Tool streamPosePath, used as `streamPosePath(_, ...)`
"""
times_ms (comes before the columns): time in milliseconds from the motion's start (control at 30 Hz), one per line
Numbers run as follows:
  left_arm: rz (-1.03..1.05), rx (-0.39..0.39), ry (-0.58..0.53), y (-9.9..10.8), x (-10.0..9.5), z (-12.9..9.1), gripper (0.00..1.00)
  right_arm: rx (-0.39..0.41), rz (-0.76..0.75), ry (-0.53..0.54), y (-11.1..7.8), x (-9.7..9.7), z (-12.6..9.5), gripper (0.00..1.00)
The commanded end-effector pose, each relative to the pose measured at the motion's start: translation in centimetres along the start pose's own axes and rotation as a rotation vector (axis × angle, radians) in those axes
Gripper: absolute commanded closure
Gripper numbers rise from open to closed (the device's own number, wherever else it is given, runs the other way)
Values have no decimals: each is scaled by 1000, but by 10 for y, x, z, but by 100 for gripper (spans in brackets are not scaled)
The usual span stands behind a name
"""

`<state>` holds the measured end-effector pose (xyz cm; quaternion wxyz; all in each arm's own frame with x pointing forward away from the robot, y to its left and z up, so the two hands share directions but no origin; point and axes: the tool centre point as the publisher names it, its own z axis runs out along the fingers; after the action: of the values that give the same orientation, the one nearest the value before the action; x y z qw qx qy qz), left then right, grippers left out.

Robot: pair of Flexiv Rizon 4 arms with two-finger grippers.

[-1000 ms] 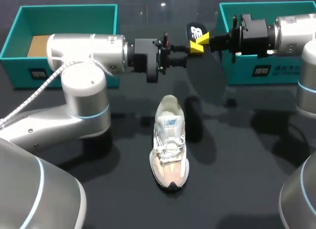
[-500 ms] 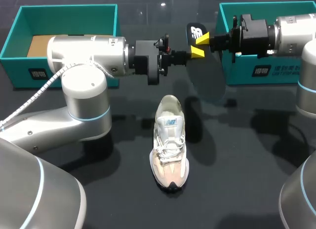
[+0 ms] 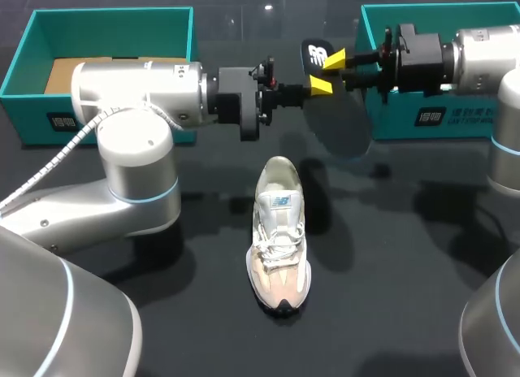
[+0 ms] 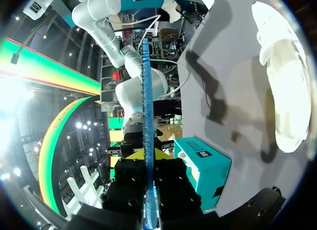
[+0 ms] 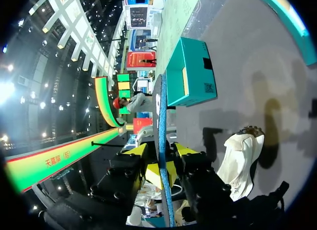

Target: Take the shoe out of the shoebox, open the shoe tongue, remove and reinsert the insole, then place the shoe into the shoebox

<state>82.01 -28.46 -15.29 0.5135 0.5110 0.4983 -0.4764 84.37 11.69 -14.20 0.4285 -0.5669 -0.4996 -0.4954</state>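
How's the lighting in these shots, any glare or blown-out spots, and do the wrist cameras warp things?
Head view: even light, the shoe casts soft shadows on the table. Left wrist view: lamp glare floods one side, the shoe is washed out white. Both wrist views: fisheye bends the table's edges.

One shoe (image 3: 279, 235) lies on the table, and beyond it are one insole (image 3: 340, 121), a left gripper (image 3: 305, 90) and a right gripper (image 3: 327, 72), and two teal boxes, a left box (image 3: 114, 28) and a right box (image 3: 398, 121).

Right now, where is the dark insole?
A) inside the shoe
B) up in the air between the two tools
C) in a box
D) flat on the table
B: the insole hangs between the left tool and right tool, above the table, apart from the shoe.
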Motion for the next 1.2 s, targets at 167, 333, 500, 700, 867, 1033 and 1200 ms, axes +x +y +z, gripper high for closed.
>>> streamPosePath(167, -37, -1, 23, -1, -4, -33, 100, -24, -33, -1, -25, -1, -28, 0)
streamPosePath(333, -205, 10, 15, -5, -5, -51, 100, -24, -33, -1, -25, -1, -28, 0)
streamPosePath(500, -730, 14, 65, 6, -1, -65, 100, -24, -33, -1, -25, -1, -28, 0)
streamPosePath(700, -730, 14, 65, 6, -1, -65, 100, -24, -33, -1, -25, -1, -28, 0)
streamPosePath(867, -730, 14, 65, 6, -1, -65, 100, -24, -33, -1, -25, -1, -28, 0)
streamPosePath(1033, -926, -4, 59, 7, -8, -68, 100, -24, -33, -1, -25, -1, -28, 0)
streamPosePath(1200, -1283, 13, 110, 4, -12, -80, 100, -24, -33, -1, -25, -1, -28, 0)
